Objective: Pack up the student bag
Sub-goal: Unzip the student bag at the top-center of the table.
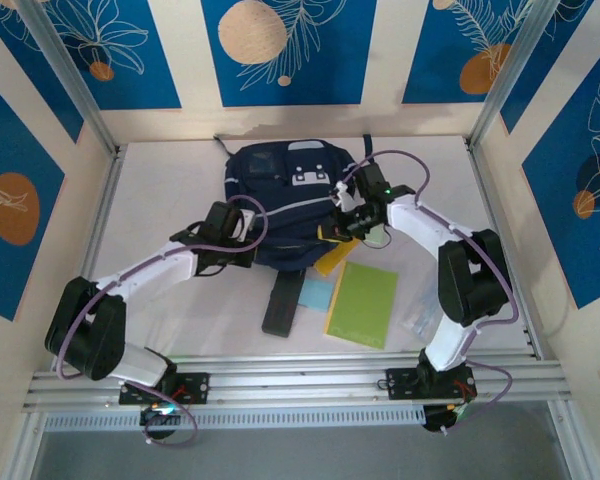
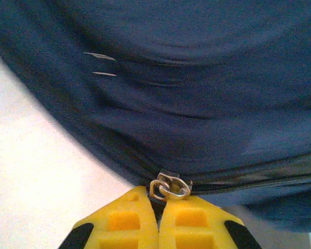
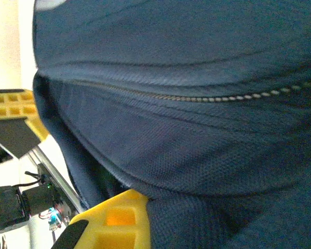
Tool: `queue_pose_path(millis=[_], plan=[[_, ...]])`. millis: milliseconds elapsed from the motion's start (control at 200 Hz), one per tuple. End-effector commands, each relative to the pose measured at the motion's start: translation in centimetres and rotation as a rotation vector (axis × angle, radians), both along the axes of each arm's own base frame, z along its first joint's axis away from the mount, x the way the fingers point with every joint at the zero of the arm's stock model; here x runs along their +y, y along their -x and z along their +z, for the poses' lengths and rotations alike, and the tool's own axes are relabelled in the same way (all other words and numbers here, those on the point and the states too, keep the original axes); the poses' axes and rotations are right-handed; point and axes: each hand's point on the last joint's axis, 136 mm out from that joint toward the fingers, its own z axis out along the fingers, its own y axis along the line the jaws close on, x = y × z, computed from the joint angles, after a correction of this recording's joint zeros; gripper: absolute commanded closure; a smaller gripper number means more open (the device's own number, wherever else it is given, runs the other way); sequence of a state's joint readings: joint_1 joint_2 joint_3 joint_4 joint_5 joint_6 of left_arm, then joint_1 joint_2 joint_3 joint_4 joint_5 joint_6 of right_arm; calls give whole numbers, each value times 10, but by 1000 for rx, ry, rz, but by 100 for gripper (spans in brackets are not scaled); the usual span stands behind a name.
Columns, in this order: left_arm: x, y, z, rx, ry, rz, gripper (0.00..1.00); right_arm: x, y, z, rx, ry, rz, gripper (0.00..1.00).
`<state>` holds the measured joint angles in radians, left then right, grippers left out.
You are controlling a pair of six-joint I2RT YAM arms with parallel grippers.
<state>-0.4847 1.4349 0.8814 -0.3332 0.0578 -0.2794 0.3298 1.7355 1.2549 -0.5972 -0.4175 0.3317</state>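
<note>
1. The student bag (image 1: 280, 195) lies at the tabletop's (image 1: 160, 200) far middle.
2. A green notebook (image 1: 363, 303) lies just in front of it.
3. The right jaws clench the bag's fabric.
4. The left jaws grip its zipper pull (image 2: 170, 188).

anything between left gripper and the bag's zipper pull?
Nothing visible. The left gripper is closed right on the zipper pull of the student bag, with no gap or object between them. The right gripper pinches bag fabric.
</note>
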Motion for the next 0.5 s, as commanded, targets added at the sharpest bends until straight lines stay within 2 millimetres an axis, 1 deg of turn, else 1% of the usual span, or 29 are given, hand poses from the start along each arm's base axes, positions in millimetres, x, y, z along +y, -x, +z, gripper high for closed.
queue_pose_path(millis=[0, 65, 160, 230, 275, 320, 355, 495], plan=[[38, 27, -21, 97, -103, 83, 100, -14, -7, 28, -76, -35, 22, 100], [26, 39, -25, 121, -74, 50, 100, 2, -9, 39, -97, -91, 63, 100], [10, 57, -30, 156, -43, 17, 100, 28, -9, 51, -125, -114, 153, 100], [1, 67, -30, 170, -1, 10, 100, 45, -7, 53, -144, -105, 229, 100], [-2, 73, -29, 172, 22, 10, 100, 50, -6, 51, -148, -85, 268, 100], [-3, 77, -28, 166, 36, 8, 100, 51, -7, 47, -145, -59, 293, 100], [-1, 80, -28, 158, 35, 8, 100, 48, -12, 43, -146, -33, 299, 100], [26, 77, -37, 117, -87, 59, 100, 25, -38, 24, -150, 60, 258, 100]])
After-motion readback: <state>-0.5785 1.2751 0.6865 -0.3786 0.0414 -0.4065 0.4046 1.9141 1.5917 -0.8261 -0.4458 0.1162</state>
